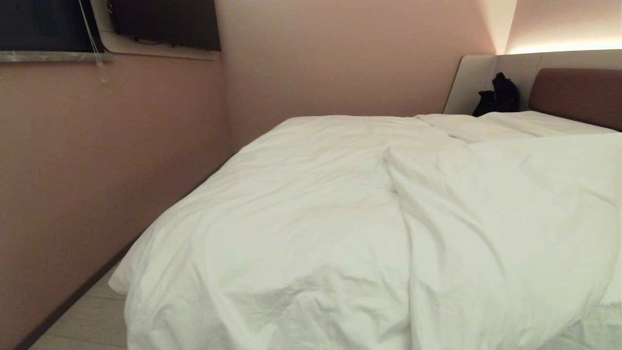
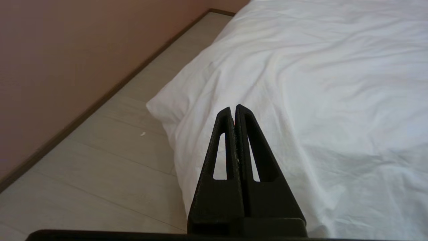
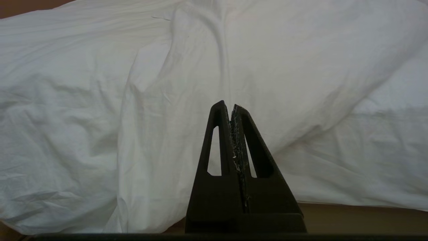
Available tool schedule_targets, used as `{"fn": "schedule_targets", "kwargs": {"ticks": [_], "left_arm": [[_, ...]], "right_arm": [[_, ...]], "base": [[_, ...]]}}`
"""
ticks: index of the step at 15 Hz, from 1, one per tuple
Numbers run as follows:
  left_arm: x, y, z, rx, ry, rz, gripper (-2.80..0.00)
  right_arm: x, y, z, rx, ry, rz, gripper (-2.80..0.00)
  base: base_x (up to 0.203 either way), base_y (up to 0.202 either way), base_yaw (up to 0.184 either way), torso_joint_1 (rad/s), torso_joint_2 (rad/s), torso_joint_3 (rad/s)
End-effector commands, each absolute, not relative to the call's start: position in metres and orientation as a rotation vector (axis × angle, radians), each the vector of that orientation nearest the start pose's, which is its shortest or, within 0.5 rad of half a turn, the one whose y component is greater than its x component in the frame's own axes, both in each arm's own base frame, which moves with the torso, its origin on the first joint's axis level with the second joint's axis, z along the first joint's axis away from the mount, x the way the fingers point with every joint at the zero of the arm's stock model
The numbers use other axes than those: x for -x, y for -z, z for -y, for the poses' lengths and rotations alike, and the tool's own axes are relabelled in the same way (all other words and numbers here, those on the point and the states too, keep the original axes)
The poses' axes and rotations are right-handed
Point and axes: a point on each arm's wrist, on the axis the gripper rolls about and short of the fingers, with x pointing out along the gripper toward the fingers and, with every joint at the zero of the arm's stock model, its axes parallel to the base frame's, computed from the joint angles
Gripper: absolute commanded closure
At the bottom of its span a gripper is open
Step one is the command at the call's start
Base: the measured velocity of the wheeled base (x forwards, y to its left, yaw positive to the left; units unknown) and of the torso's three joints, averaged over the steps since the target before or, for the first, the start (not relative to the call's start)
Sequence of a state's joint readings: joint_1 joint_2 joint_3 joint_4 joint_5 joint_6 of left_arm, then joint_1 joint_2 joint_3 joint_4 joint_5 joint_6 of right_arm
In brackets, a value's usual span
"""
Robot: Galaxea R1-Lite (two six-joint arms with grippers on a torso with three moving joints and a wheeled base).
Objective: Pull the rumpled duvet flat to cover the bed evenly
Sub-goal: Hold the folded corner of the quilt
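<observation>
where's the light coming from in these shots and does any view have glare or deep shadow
Head view: a warm strip glows above the headboard, washing out the wall there; the duvet is evenly lit with soft fold shadows. Left wrist view: flat, cooler light, the left gripper a dark silhouette. Right wrist view: the same for the right gripper, with shadow under the duvet's hanging edge.

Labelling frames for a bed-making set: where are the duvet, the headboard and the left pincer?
duvet [image 1: 301,204]: head view, wrinkled top.
headboard [image 1: 578,95]: head view, brown padded panel.
left pincer [image 2: 233,107]: left wrist view, shut fingertips.

Dim, warm room; a light strip [image 1: 563,47] glows above the headboard [image 1: 573,92]
</observation>
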State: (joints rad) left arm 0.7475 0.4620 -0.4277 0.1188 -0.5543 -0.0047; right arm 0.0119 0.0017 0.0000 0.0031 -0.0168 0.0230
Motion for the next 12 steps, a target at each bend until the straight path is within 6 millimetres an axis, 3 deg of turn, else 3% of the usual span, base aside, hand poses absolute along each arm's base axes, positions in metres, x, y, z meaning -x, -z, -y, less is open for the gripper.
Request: {"fn": "schedule_targets", "kwargs": {"ticks": [1,7,12], "left_arm": [[-0.010,-0.188,0.005,0.077,-0.172,-0.120,0.00],[0.011,-0.181,0.001,0.012,-0.185,-0.059,0.00],[0.025,-0.173,-0.002,0.003,-0.098,0.006,0.00]], "right_arm": [[0.023,-0.075,0.001,-0.023,0.005,-0.005,0.00],[0.023,-0.075,0.001,-0.023,0.005,-0.005,0.00],[0.023,-0.075,0.001,-0.023,0.005,-0.003,0.00]], "base": [[0.000,0.000,0.000,0.000,0.00,0.000],[0.000,0.000,0.000,0.000,0.00,0.000],[0.000,0.000,0.000,0.000,0.00,0.000]]}}
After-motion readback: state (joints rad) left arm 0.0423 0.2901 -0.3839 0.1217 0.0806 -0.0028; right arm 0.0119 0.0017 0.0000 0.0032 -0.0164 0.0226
